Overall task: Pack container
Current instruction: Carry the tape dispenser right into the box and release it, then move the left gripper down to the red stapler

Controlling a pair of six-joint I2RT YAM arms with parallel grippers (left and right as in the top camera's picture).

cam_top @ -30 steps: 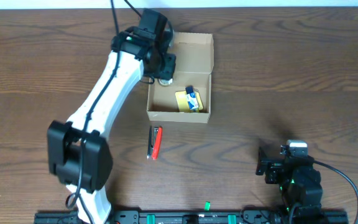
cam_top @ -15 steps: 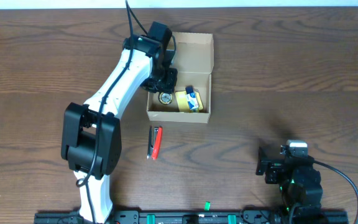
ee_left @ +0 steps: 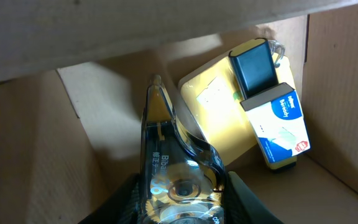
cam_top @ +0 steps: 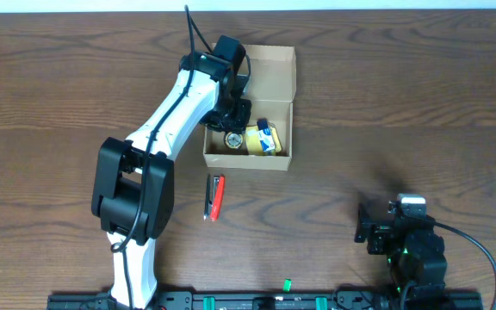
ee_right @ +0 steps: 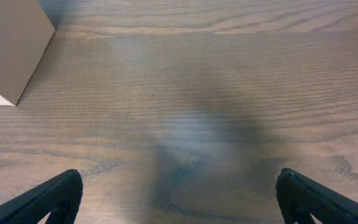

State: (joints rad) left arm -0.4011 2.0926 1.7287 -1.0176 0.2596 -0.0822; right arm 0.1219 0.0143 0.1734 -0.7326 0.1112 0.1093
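Note:
The tan cardboard container (cam_top: 252, 160) stands open at the table's back middle, its flap lid (cam_top: 269, 71) folded back. My left gripper (cam_top: 232, 129) reaches into its left half and is shut on a clear correction tape dispenser (ee_left: 179, 174), held just above the box floor. A pale-yellow pad (ee_left: 225, 115) with a black clip (ee_left: 253, 65) and a blue-white pack (ee_left: 281, 124) lie in the box's right half; they also show in the overhead view (cam_top: 262, 139). My right gripper (ee_right: 179, 199) is open and empty over bare table at the front right (cam_top: 373, 226).
A red and black pen-like tool (cam_top: 216, 197) lies on the table just in front of the box. A small green piece (cam_top: 287, 282) lies near the front edge. A box corner (ee_right: 11, 46) shows at the top left of the right wrist view.
My left gripper has moved right and down into the box with the tape dispenser. The right arm has not moved.

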